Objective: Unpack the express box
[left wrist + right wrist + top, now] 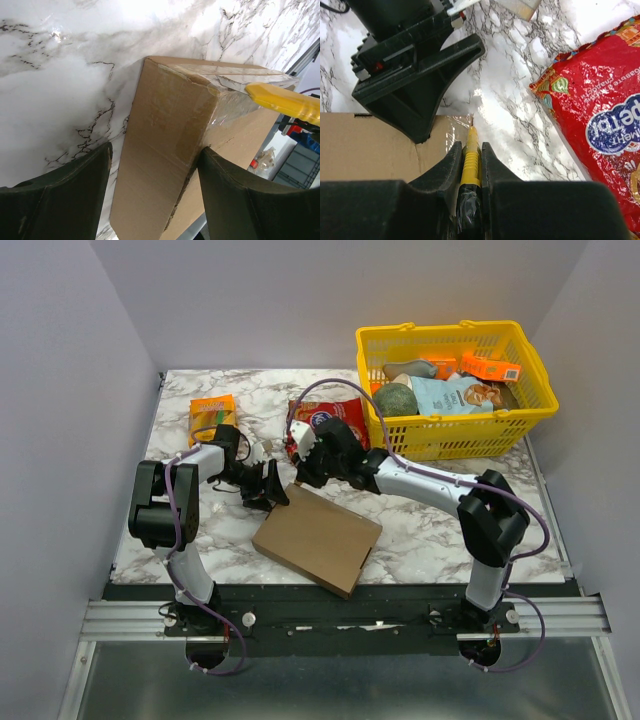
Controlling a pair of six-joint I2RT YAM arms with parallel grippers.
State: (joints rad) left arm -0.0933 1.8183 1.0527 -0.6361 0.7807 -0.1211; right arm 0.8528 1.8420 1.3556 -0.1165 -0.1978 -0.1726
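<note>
right fingers (449, 165) pinch a yellow cutter (470, 160), handle mostly hidden, tip at the taped edge of the box (316, 537). left fingers (65, 200) stand wide astride that box end; touch unclear. the box lies on the counter (420, 545) between the arms, red bag (600, 115) beyond, basket (450, 440) far right.

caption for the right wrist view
Right pincer shut on a yellow tool, tip at the taped edge of the express box

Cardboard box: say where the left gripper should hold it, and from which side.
Probably its left end, coming from the left: the box lies flat, that narrow end faces the open left gripper, and the cutter sits at the taped edge beyond.
</note>
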